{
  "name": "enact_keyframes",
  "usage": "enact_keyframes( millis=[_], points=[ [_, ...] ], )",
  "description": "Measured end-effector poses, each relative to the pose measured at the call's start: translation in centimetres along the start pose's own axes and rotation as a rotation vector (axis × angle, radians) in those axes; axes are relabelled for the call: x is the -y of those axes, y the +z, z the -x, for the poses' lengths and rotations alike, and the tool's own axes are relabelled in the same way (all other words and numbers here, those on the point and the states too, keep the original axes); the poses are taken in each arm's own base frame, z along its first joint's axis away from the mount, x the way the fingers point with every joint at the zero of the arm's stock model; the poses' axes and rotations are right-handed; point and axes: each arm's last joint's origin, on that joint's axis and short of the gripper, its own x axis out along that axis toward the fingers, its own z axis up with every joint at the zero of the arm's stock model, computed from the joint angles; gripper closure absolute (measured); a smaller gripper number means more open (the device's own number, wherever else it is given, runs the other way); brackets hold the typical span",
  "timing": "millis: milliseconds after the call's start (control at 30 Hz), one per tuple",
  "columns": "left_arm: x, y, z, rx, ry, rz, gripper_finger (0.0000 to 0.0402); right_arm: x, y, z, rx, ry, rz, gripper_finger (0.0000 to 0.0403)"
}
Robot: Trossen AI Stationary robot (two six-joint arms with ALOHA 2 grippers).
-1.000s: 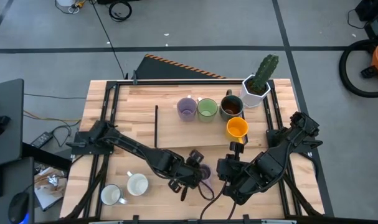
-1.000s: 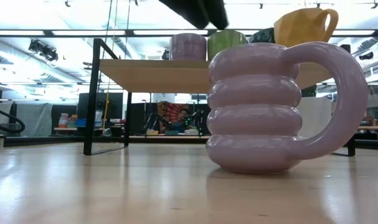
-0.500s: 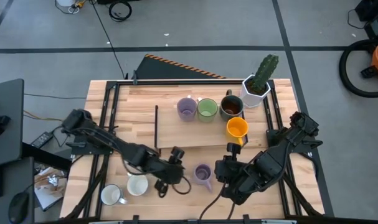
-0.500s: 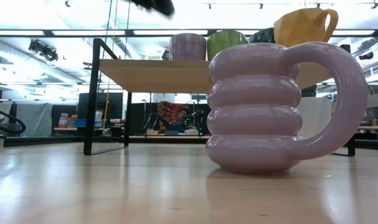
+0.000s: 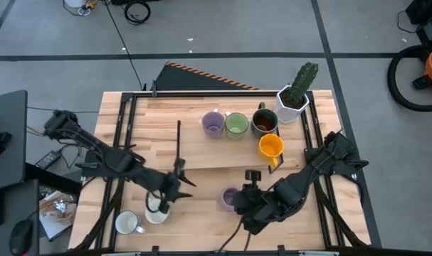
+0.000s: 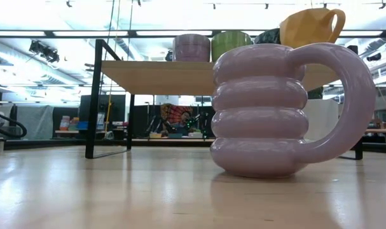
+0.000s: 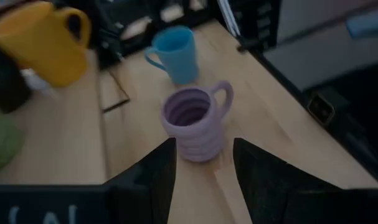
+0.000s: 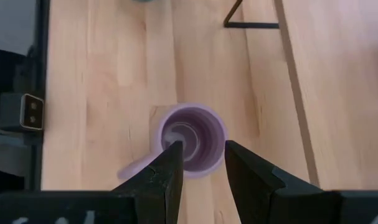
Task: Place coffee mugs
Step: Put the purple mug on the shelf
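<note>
- Two lilac mugs showed: a smooth one [image 5: 213,123] stood on the raised wooden shelf [image 6: 161,76], and a ribbed lilac ceramic mug [image 5: 230,197], shaped like stacked glossy rings with a thick loop handle, stood upright on the pale plank surface [image 5: 201,229] below.
- Beside the smooth lilac mug on the shelf stood a round green mug [image 5: 237,125], a dark brown mug [image 5: 264,122] and an orange mug [image 5: 271,146], with a white faceted pot holding a green cactus [image 5: 292,99] at the far corner.
- The shelf was a flat board on a thin black metal frame.
- The right end effector [image 8: 202,146] hung directly over the ribbed mug, its dark fingers parted to a narrow gap well above the rim; the low view showed no finger against the mug's wall, so nothing was gripped.
- The left end effector [image 7: 204,152] sat above the surface beside a white round mug [image 5: 156,211], its fingers spread with nothing between them, facing the ribbed mug well apart from it.
- A second white mug [image 5: 127,223] stood just beside the first, near the front left corner.
- A glossy blue mug [image 7: 176,53] stood on the surface close behind the ribbed one in the left wrist view.
</note>
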Motion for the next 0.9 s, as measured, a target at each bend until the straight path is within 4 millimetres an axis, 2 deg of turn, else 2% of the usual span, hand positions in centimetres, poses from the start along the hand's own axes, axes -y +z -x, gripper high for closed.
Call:
enact_keyframes(
  millis=[133,400,567,900],
  points=[
    [-0.6,-1.2,2.0,0.072,0.020,0.056,0.0237,0.0,0.4,-1.0,-0.012,0.016,0.010,0.0278],
    [-1.4,-3.4,5.0,0.137,0.078,0.111,0.0237,-0.1,0.9,-1.6,0.001,0.040,0.007,0.0269],
    [-1.6,-4.9,6.0,0.181,0.084,0.130,0.0237,-0.6,1.3,-2.7,0.003,0.069,0.004,0.0263],
    [-1.7,-9.1,7.3,0.293,0.136,0.151,0.0237,-0.9,1.6,-6.7,-0.105,0.111,0.026,0.0262]
  ],
)
